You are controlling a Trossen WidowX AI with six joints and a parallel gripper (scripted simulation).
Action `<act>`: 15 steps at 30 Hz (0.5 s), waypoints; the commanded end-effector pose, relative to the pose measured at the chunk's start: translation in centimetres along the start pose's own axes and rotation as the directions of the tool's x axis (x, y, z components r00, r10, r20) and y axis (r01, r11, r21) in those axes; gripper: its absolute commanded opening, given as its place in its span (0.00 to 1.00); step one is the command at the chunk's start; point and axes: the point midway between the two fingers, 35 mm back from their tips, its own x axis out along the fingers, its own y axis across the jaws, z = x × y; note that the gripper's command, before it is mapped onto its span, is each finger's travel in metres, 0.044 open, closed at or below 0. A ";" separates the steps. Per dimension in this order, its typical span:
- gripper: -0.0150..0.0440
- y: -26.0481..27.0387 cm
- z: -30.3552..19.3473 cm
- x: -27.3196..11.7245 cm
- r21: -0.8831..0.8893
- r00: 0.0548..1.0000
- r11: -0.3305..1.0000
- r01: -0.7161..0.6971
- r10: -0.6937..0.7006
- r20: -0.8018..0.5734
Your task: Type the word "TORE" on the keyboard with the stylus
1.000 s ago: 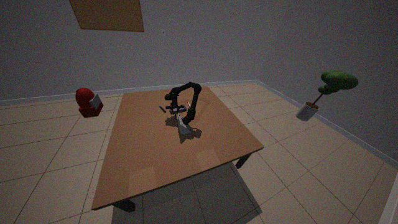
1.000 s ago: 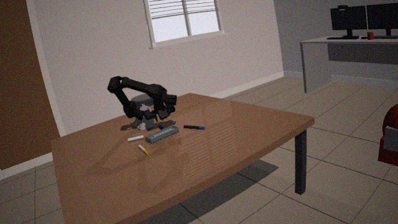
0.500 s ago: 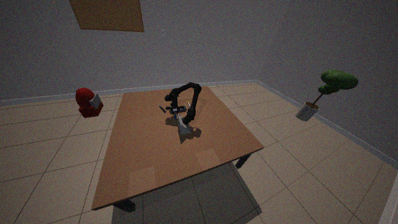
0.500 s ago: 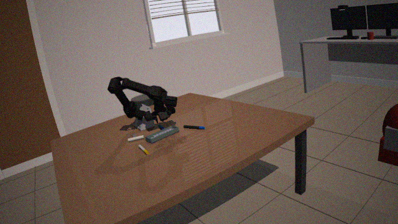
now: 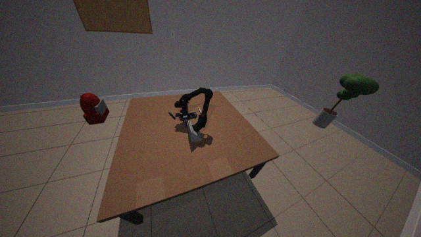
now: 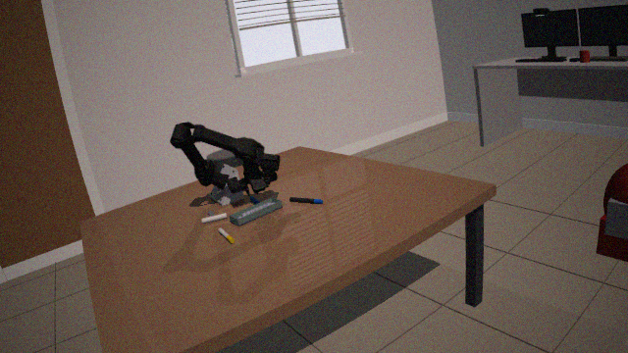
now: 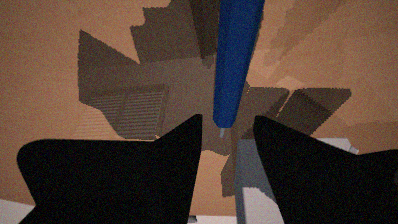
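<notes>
The blue stylus [image 7: 235, 60] [image 6: 254, 200] lies on the table beneath the arm, and its pale tip points toward the arm's base. My gripper [image 7: 227, 122] [image 6: 258, 188] is partly open above the stylus. In the wrist view the stylus's tip end shows in the gap between the two black fingertips, and neither finger is seen pressing on it. A long teal block with a light strip on top, which looks like the keyboard [image 6: 256, 212], lies just in front of the stylus in the exterior view. Its letters are too small to read.
A black pen with a blue end [image 6: 305, 200] [image 5: 172, 115] lies beside the teal block. A white marker [image 6: 214, 218] and a white marker with a yellow end [image 6: 226, 235] lie on its other side. The arm's grey base [image 5: 195, 135] stands close to the stylus.
</notes>
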 end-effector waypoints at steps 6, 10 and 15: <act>0.51 -0.1 0.3 0.7 -0.005 1.000 1.000 0.005 -0.005 0.001; 0.51 -0.1 0.4 0.9 -0.005 1.000 1.000 0.005 -0.005 0.001; 0.51 -0.1 0.6 1.1 -0.005 1.000 1.000 0.005 -0.005 0.001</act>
